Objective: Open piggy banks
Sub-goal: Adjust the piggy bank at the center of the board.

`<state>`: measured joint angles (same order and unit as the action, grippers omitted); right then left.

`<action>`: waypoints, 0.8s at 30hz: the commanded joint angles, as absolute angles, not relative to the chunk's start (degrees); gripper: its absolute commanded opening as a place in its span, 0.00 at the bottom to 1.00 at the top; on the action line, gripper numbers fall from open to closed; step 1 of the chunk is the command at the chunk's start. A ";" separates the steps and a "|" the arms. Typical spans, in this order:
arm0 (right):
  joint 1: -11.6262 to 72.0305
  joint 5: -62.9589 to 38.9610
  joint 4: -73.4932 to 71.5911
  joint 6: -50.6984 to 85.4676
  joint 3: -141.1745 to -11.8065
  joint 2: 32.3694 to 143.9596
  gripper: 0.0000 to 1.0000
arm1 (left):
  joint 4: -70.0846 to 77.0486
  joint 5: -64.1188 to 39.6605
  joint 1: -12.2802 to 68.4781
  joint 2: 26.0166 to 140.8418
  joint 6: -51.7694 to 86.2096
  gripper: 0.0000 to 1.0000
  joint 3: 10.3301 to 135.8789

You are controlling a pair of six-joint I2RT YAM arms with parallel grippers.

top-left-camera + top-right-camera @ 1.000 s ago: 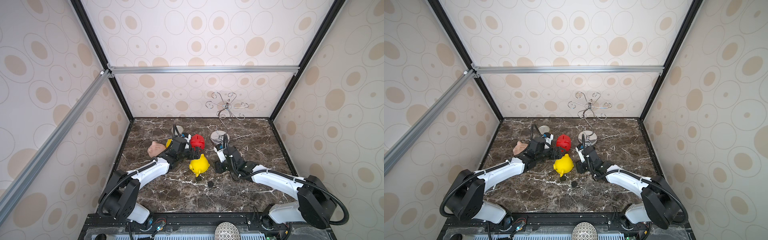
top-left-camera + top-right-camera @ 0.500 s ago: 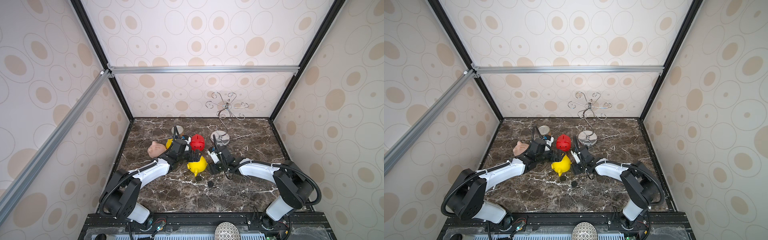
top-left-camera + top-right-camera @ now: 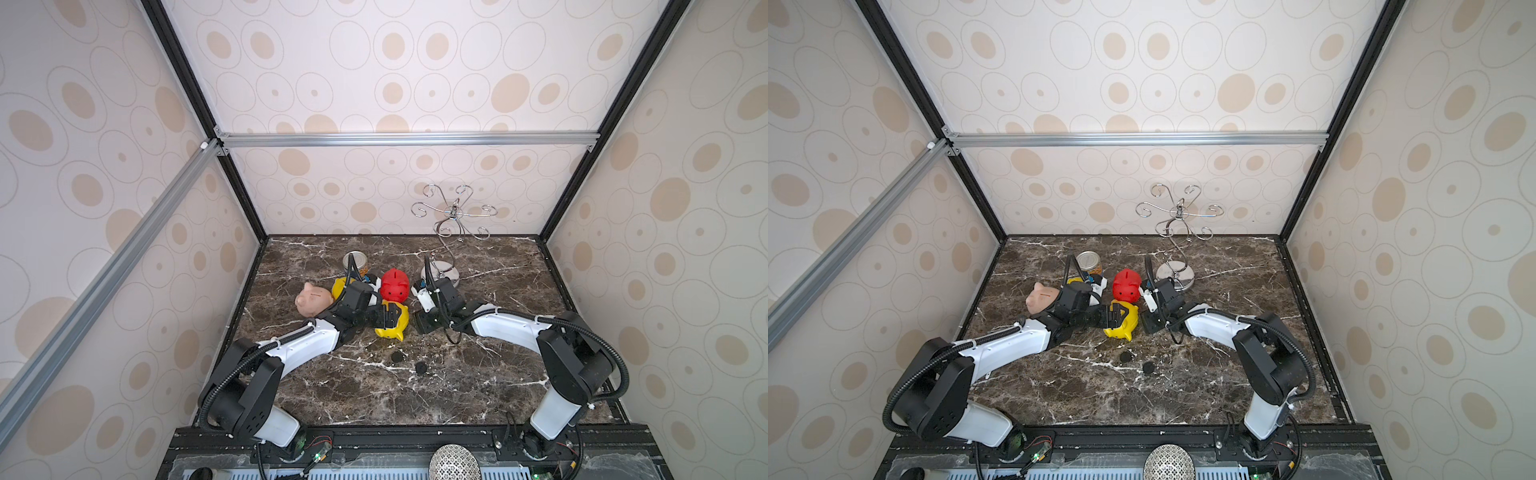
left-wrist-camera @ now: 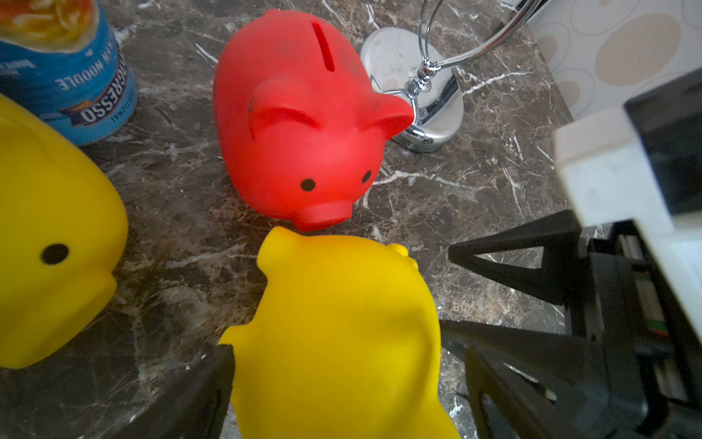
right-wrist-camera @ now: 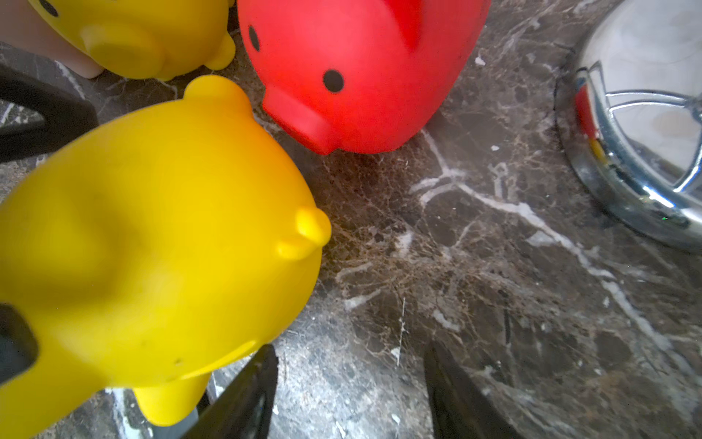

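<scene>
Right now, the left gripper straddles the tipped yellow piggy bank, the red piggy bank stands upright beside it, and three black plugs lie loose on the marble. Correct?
Wrong count: both top views show two black plugs loose on the marble, not three. The left gripper straddles the tipped yellow piggy bank, with the red piggy bank upright beside it.

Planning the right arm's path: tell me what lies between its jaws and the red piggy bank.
Only bare marble table, in the right wrist view; the tipped yellow piggy bank lies beside that stretch.
</scene>
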<state>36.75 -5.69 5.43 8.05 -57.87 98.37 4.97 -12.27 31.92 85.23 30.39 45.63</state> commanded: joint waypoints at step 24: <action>46.51 -9.59 -16.51 13.66 -41.57 94.24 0.61 | 7.07 -10.59 32.53 86.49 32.55 0.88 43.62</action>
